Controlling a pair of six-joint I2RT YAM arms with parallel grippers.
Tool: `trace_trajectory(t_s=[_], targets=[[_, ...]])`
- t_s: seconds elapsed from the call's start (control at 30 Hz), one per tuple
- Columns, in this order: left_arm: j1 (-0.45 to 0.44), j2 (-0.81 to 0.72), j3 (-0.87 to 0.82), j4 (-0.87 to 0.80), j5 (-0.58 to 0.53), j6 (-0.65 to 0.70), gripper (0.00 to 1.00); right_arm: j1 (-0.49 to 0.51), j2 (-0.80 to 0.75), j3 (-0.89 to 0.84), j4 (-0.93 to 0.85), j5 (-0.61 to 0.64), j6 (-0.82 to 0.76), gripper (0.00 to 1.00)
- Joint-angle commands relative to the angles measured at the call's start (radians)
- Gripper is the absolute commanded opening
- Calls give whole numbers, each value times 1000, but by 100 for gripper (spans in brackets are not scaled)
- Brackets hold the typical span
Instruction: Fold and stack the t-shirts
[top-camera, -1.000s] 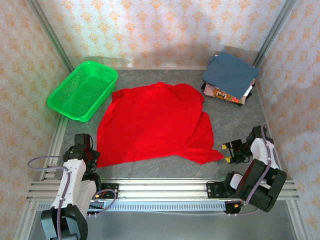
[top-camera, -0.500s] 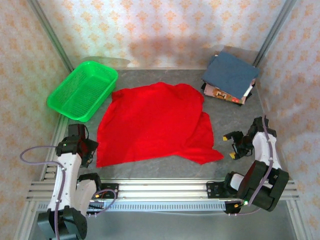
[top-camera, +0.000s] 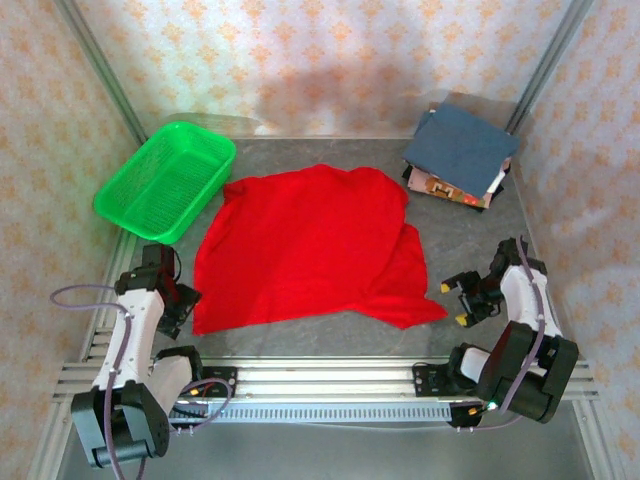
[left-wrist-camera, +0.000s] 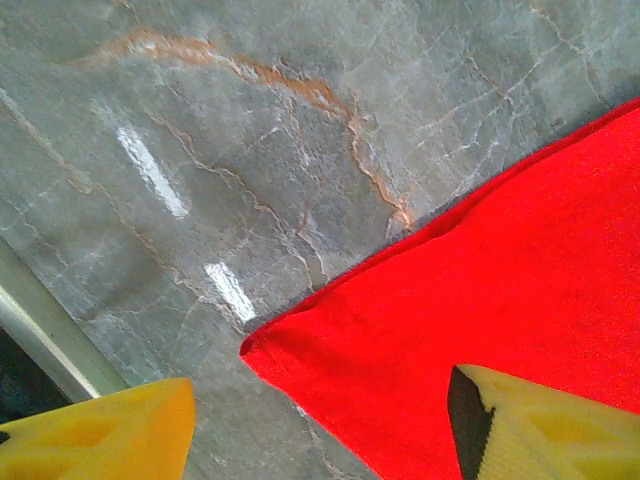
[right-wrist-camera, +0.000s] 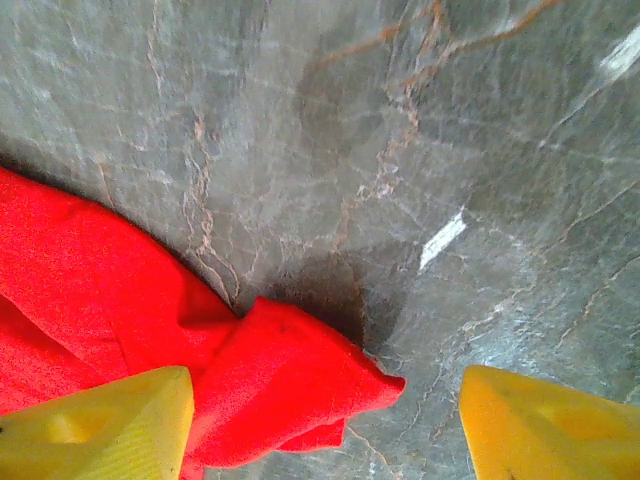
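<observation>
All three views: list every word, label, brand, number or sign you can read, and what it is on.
None can be read.
The red t-shirt shows plain cloth.
The print on the folded patterned t-shirt is too small to make out.

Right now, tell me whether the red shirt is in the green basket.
No, the red shirt lies spread on the table, beside the green basket.

The top camera looks down from above and behind my bases on the whole table (top-camera: 330, 335); my left wrist camera hangs close over the near left corner of the red t-shirt (left-wrist-camera: 520, 300), past my left fingers (left-wrist-camera: 540, 420); the right wrist camera, past my right fingers (right-wrist-camera: 545, 420), looks closely at its near right corner.
</observation>
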Motion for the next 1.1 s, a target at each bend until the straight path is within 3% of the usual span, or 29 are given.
trace_trajectory(t_s=[0.0, 0.4, 0.63, 1.07], targets=[[10, 23, 1, 36, 29, 17, 67, 30, -14, -12, -5, -19, -11, 69], [10, 43, -32, 91, 59, 5, 65, 138, -20, -16, -24, 21, 2, 54], [10, 96, -53, 129, 61, -1, 62, 209, -1, -11, -33, 87, 22, 53], [10, 61, -159, 171, 90, -38, 56, 235, -47, 3, -117, 144, 34, 56]])
